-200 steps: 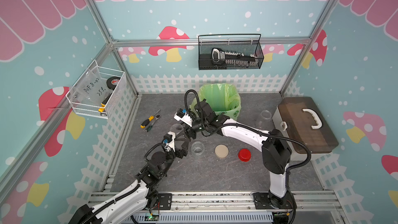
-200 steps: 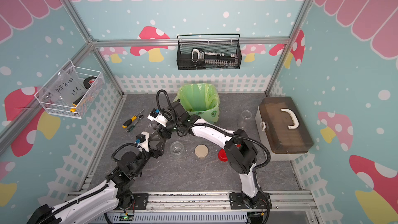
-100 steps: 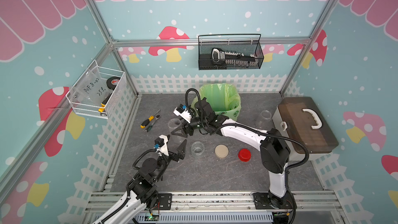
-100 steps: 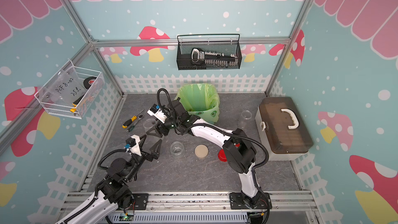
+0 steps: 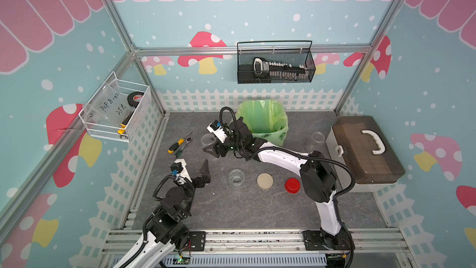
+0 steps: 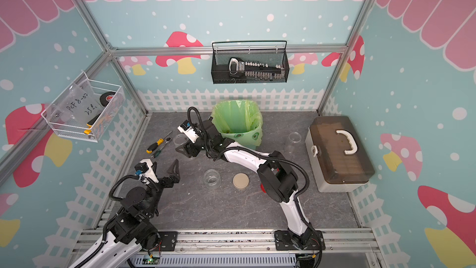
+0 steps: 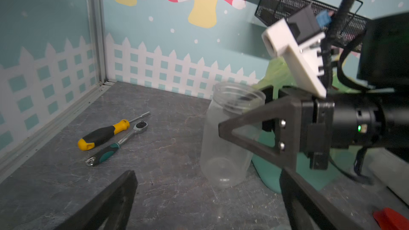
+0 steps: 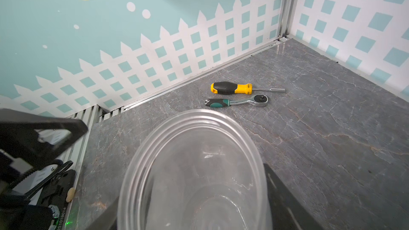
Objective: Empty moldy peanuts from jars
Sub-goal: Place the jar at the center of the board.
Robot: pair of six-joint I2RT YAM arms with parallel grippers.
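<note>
Right wrist: jar (image 8: 192, 173) held between fingers (image 8: 285, 200) of right hand (image 8: 190, 189).

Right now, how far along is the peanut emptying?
Looks nearly done. All three jars are lidless and look empty: the centre jar, the far-right jar, and the left jar, which the right pincer holds up. The left pincer is open and empty. The beige lid and red lid lie loose. Left: probably just finishing with that jar.
</note>
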